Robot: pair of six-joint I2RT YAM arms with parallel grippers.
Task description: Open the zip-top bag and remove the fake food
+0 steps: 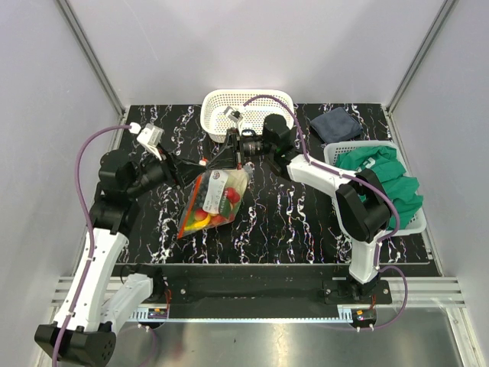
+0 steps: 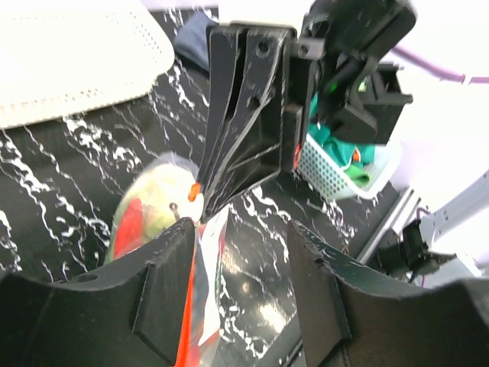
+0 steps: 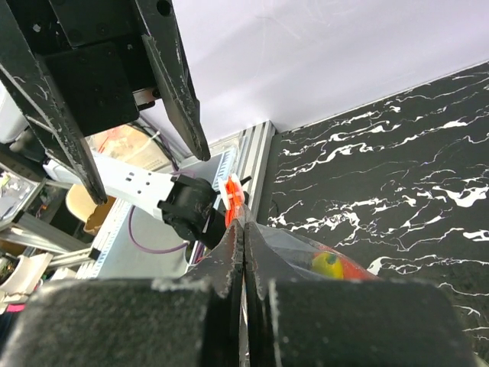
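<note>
The right end effector (image 3: 243, 243) is clamped on the top edge of the zip-top bag (image 1: 221, 187), which hangs above the bench (image 1: 306, 229) with the fake food (image 1: 205, 214) inside. The left end effector (image 2: 241, 245) hangs open beside the slider (image 3: 233, 193). To my eye it should pinch that squarely, then draw along the seal.

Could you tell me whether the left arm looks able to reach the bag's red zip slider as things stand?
Probably yes: the left end effector is open and faces the zip slider, which sticks out just past the right end effector, shut on the zip-top bag. Nothing lies between them.
</note>
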